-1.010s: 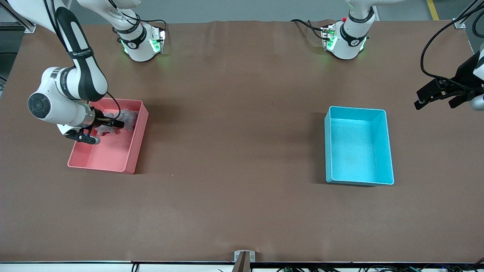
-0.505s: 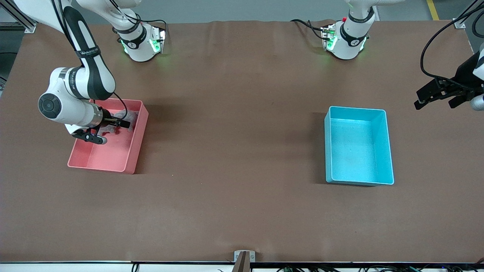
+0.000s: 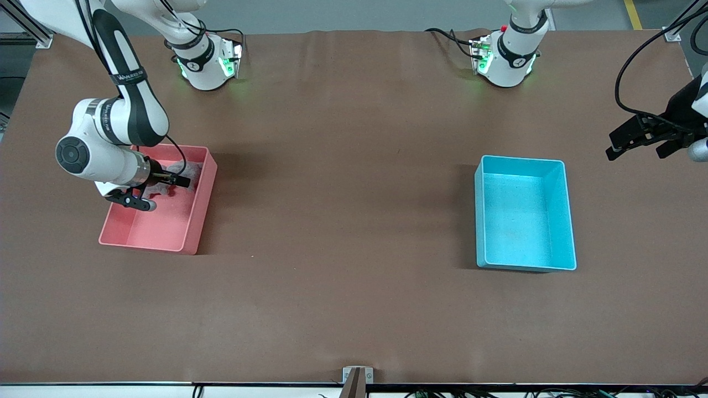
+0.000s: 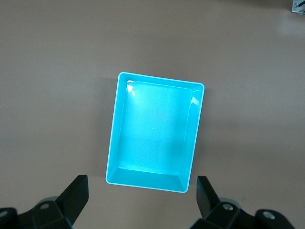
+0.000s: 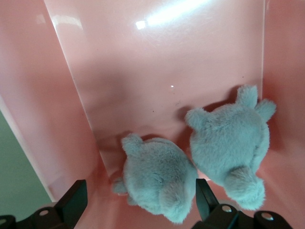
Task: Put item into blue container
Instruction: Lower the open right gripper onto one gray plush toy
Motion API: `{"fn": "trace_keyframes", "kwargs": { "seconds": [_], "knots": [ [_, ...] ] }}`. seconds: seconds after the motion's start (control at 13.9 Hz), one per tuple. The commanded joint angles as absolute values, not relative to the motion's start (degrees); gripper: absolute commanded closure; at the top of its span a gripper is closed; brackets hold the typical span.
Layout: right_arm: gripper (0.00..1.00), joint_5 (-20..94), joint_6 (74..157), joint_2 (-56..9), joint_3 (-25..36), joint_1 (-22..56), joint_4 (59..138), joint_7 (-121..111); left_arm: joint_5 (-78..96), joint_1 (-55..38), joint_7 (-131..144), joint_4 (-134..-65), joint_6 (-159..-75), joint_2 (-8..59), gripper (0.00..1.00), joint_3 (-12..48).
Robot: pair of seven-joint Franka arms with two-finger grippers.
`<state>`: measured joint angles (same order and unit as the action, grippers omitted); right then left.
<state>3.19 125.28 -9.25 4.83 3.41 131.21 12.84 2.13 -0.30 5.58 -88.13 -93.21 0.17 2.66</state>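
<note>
The blue container (image 3: 480,216) stands empty toward the left arm's end of the table; the left wrist view shows it (image 4: 113,138) from above. My left gripper (image 3: 641,141) hangs open over the table at that end, beside the container, holding nothing (image 4: 141,191). Two grey plush toys lie in the pink bin (image 3: 191,221) toward the right arm's end. My right gripper (image 3: 157,190) is down inside this bin, open. One plush item (image 5: 157,176) lies below its fingers (image 5: 74,200). The other plush (image 5: 228,143) lies right beside it.
The pink bin's walls (image 5: 28,95) stand close around my right gripper. Both arm bases (image 3: 207,61) (image 3: 506,55) sit along the table edge farthest from the front camera. A small metal bracket (image 3: 357,376) is at the nearest edge.
My right arm shifted slightly toward the left arm's end inside the pink bin, then held still. The left gripper did not move. Both grippers stayed open.
</note>
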Motion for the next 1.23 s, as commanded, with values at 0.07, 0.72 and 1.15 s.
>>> {"fn": "trace_keyframes", "kwargs": {
  "seconds": [0.07,0.72,1.15],
  "knots": [
    [0.00,4.0,126.1,-8.1,4.8,3.3,132.9,13.2,1.4,-0.6,5.5,-87.4,-93.1,0.4,0.00,2.6],
    [0.00,6.0,136.4,-12.0,4.7,3.2,140.1,13.3,1.4,-0.6,5.5,-87.4,-93.1,0.4,0.00,2.6],
    [0.00,6.0,136.7,-12.6,4.7,3.2,140.1,13.3,1.4,-0.6,5.5,-87.4,-93.1,0.4,0.00,2.6]
  ]
}}
